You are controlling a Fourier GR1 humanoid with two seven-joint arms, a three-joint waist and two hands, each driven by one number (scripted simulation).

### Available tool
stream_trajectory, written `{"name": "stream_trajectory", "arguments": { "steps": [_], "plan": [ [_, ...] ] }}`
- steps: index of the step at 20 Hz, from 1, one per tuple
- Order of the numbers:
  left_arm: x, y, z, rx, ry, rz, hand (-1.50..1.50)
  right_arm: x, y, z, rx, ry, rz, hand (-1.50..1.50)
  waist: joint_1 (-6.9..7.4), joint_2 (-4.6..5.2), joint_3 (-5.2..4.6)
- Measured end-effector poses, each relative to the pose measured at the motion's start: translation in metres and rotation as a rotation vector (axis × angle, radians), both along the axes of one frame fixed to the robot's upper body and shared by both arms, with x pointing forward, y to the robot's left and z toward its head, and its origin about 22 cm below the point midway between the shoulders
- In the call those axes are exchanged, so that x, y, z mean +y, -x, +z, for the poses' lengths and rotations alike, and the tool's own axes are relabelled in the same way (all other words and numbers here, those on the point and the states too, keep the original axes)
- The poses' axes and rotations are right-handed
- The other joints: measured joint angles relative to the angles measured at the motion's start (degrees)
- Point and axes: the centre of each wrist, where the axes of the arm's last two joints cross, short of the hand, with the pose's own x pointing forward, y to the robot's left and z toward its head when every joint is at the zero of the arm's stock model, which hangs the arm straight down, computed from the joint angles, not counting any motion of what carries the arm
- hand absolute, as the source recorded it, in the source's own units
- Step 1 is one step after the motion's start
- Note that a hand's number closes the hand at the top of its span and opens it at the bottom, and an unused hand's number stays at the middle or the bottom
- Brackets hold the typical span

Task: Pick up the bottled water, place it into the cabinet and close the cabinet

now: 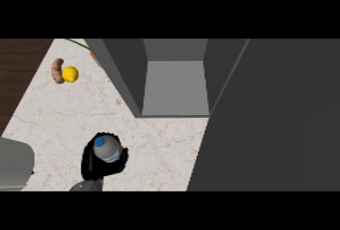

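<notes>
Bottled water picked up: left hand has fingers curled round it, over the worktop, short of the cabinet. Cabinet open. Placing and closing remain, I'd say.

Blue-capped clear plastic water bottle: lower body hidden inside my black hand. Pale grey rounded block cut by left edge; I can't identify it. Small orange thing mostly behind dark grey cabinet wall.
</notes>
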Motion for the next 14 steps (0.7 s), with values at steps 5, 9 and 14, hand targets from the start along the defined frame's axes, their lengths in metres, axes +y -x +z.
{"name": "stream_trajectory", "arguments": {
  "steps": [5, 9, 14],
  "plan": [
    [0.009, -0.01, 0.017, -0.025, -0.012, -0.069, 1.5, -0.001, 0.004, -0.002, 0.008, -0.005, -0.002, -1.5, 0.07, -0.03, 0.03],
    [0.005, -0.005, 0.032, -0.022, 0.003, -0.118, 1.5, 0.0, 0.004, -0.002, 0.002, -0.014, -0.006, -1.5, 0.25, -0.07, 0.05],
    [-0.012, -0.009, 0.056, -0.017, 0.043, -0.156, 1.5, -0.001, 0.003, 0.001, 0.01, -0.004, -0.006, -1.5, 0.24, -0.08, 0.04]
  ]
}}
